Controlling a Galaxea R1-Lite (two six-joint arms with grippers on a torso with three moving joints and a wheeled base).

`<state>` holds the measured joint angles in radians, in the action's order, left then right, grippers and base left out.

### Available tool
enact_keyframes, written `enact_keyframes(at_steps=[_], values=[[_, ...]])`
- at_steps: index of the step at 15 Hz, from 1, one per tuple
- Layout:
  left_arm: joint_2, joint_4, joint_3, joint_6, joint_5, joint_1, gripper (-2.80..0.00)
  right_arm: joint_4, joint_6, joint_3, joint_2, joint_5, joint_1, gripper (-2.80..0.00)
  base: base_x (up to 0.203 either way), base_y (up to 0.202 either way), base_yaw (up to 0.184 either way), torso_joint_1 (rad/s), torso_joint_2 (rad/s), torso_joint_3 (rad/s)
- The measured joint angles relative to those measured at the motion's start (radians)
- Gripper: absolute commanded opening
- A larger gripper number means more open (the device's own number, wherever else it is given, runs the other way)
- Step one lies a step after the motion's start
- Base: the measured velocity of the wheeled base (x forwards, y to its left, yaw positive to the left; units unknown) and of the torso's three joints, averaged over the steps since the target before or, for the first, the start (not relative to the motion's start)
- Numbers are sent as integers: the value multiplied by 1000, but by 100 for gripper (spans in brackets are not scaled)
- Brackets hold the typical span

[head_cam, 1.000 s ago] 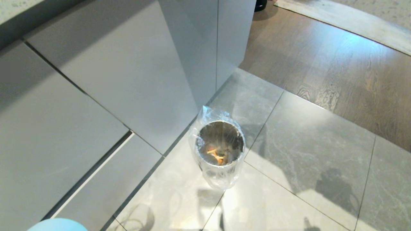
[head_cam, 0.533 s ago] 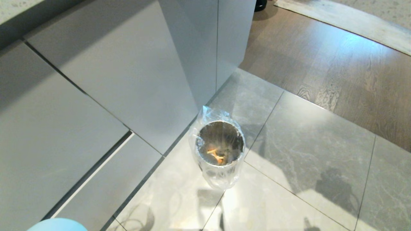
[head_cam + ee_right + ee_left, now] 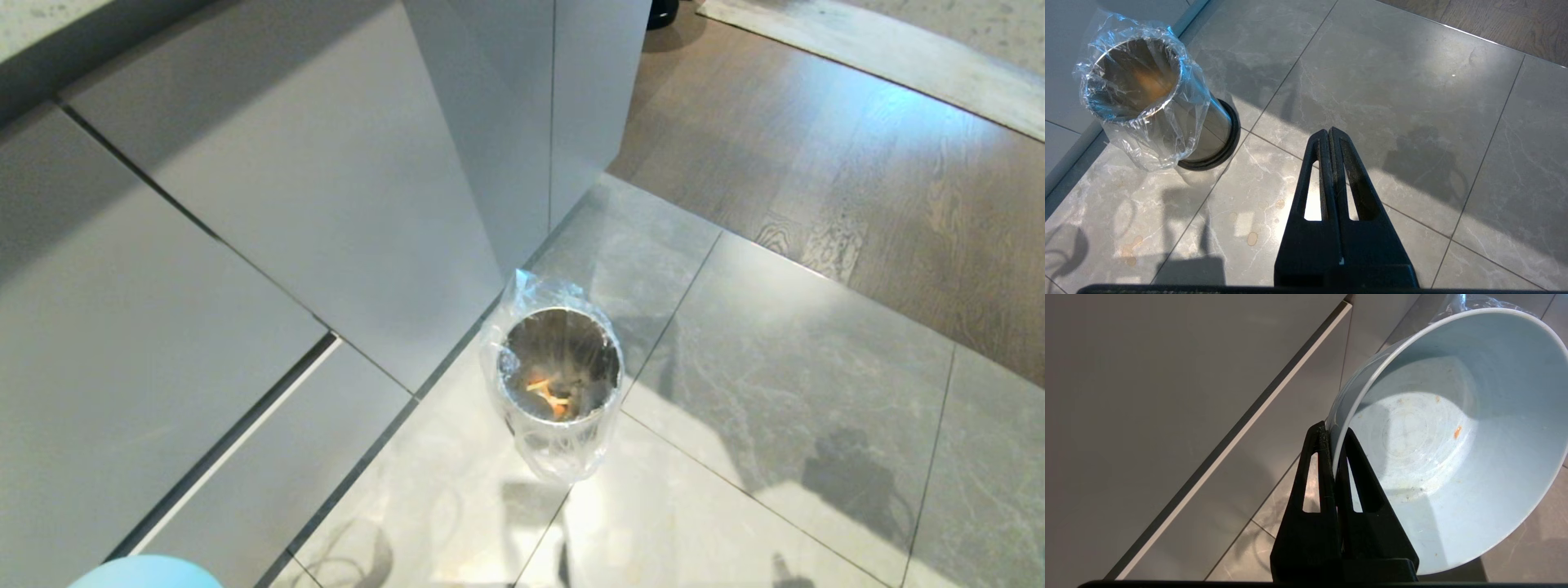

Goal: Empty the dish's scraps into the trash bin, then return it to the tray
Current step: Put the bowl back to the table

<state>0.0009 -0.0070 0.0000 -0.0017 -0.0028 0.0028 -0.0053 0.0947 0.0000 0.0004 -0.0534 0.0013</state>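
Left pincer (image 3: 1334,435) clamped on dish (image 3: 1449,433) rim, dish tilted, nearly empty. Scraps (image 3: 549,396) inside bin (image 3: 560,384) on floor. Right pincer (image 3: 1329,136) closed, empty, above tiles.

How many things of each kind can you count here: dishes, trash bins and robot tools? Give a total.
Dishes: 1, the dish
Trash bins: 1, the trash bin
Tools: 2, the left tool and the right tool
Total: 4

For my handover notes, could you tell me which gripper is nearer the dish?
Left. The left gripper is shut on the dish's rim; the right gripper hangs shut over floor tiles, holding nothing.
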Motion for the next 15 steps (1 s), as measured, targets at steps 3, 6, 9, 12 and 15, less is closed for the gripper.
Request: enact_keyframes(at_steps=[3, 6, 9, 12, 15], values=[[0, 0, 0, 0, 0, 0, -280, 0, 0, 0, 0, 0, 0, -280, 0, 0, 0, 0, 0, 0], [0, 0, 0, 1, 0, 0, -280, 0, 0, 0, 0, 0, 0, -280, 0, 0, 0, 0, 0, 0], [0, 0, 0, -1, -6, 0, -280, 0, 0, 0, 0, 0, 0, -280, 0, 0, 0, 0, 0, 0], [0, 0, 0, -6, -2, 0, -280, 0, 0, 0, 0, 0, 0, -280, 0, 0, 0, 0, 0, 0], [0, 1, 0, -5, 1, 0, -280, 0, 0, 0, 0, 0, 0, -280, 0, 0, 0, 0, 1, 34]])
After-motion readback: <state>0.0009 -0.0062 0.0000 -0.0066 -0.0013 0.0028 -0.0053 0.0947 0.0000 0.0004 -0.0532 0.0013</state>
